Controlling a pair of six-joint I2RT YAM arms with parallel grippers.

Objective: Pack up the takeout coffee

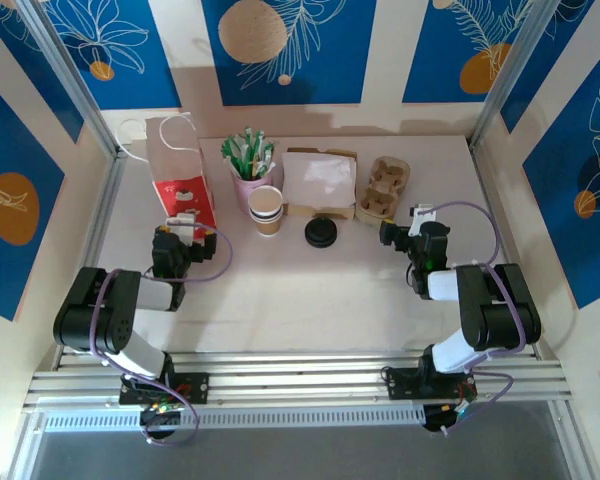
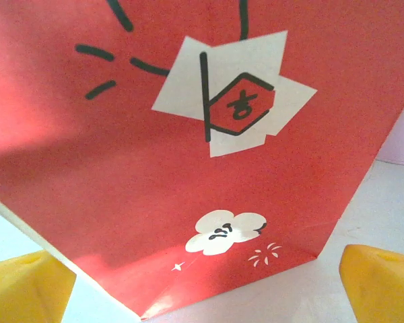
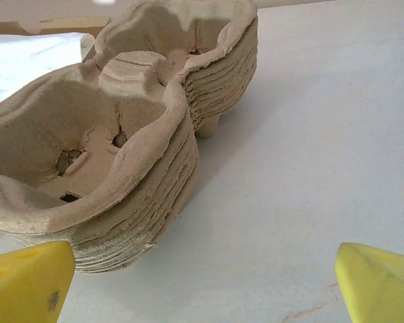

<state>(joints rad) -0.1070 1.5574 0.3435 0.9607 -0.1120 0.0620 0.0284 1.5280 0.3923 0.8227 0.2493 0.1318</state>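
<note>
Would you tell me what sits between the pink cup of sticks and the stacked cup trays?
A flat cardboard box holding white paper lies between the pink cup and the cup trays, in the top view.

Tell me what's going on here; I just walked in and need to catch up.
Nothing is held yet. The left end effector is open, facing the red paper bag; the right end effector is open before the stacked pulp cup carriers. The tan cup and black lid sit apart on the table, untouched.

We see a matt red paper bag (image 2: 121,202), rough brown moulded-pulp cup carriers (image 3: 121,155), a round black plastic lid (image 1: 320,232) and a smooth desk (image 3: 310,168).
</note>
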